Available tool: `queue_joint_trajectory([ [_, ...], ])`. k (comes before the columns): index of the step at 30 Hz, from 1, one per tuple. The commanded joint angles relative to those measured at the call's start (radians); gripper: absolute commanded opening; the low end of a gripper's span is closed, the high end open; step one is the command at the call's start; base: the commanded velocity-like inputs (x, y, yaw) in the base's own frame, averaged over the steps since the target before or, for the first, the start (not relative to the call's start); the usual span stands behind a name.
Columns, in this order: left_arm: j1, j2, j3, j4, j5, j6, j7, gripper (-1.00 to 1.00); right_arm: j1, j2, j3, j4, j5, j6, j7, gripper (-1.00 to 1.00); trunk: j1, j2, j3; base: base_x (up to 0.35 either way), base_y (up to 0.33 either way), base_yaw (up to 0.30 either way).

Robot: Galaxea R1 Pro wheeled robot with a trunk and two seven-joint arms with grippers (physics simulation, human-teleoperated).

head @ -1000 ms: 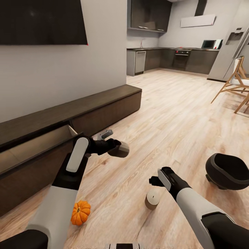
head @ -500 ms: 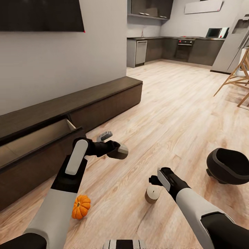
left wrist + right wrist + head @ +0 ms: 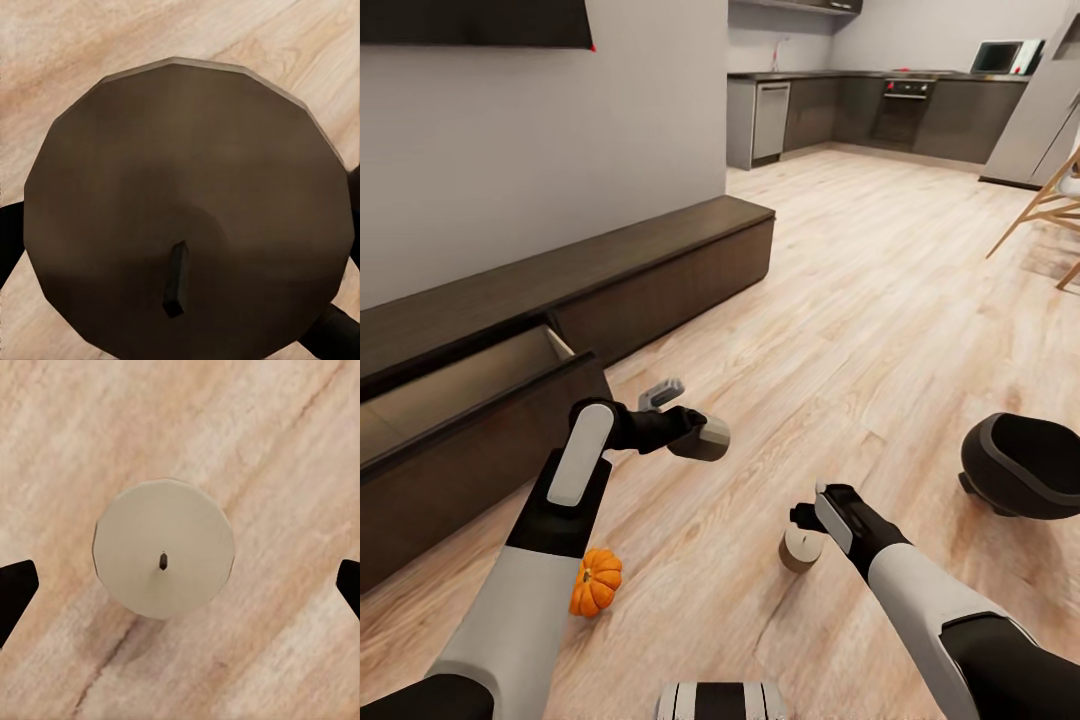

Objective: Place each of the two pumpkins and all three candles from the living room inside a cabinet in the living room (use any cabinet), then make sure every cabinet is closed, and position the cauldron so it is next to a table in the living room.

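My arms are white-shelled with black joints; black grippers, the left gripper (image 3: 678, 421) grey-tipped (a striped base below).

I've got one beige candle (image 3: 705, 437) clamped in my left gripper (image 3: 695, 432), tipped sideways above the floor. A second candle (image 3: 801, 549) stands upright on the wood floor, wick up. The orange pumpkin (image 3: 595, 583) sits on the floor near the dark cabinet (image 3: 660, 270), whose drawer (image 3: 470, 380) hangs open. The black cauldron (image 3: 1022, 480) rests off to my right.
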Motion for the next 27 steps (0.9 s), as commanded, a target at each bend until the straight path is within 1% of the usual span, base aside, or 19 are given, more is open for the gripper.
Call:
queue_joint_trajectory([
  [1, -0.001, 0.000, 0.000, -0.001, 0.011, 0.000, 0.010, -1.00, -0.001, 0.000, 0.008, -0.002, -0.010, 0.003, -0.009, 1.00, 0.000, -0.001, -0.005, 0.000, 0.000, 0.000],
  [14, 0.004, 0.002, 0.000, -0.001, 0.011, 0.000, 0.009, -1.00, -0.005, 0.002, 0.008, -0.008, -0.008, -0.009, -0.009, 1.00, 0.006, -0.004, -0.055, 0.000, 0.000, 0.000],
  [18, 0.005, 0.003, 0.000, -0.001, 0.010, 0.000, 0.009, -1.00, -0.014, -0.002, 0.009, -0.013, -0.009, -0.015, -0.008, 1.00, 0.008, -0.005, -0.070, 0.000, 0.000, 0.000],
  [22, 0.005, 0.005, 0.000, -0.001, 0.010, 0.000, 0.009, -1.00, -0.017, -0.004, 0.012, -0.015, -0.010, -0.066, -0.007, 1.00, 0.010, -0.006, -0.086, 0.000, 0.000, 0.000],
  [27, 0.005, 0.005, 0.000, -0.001, 0.011, 0.000, 0.009, -1.00, -0.017, -0.005, 0.013, -0.015, -0.011, -0.082, -0.006, 1.00, 0.012, -0.007, -0.105, 0.000, 0.000, 0.000],
])
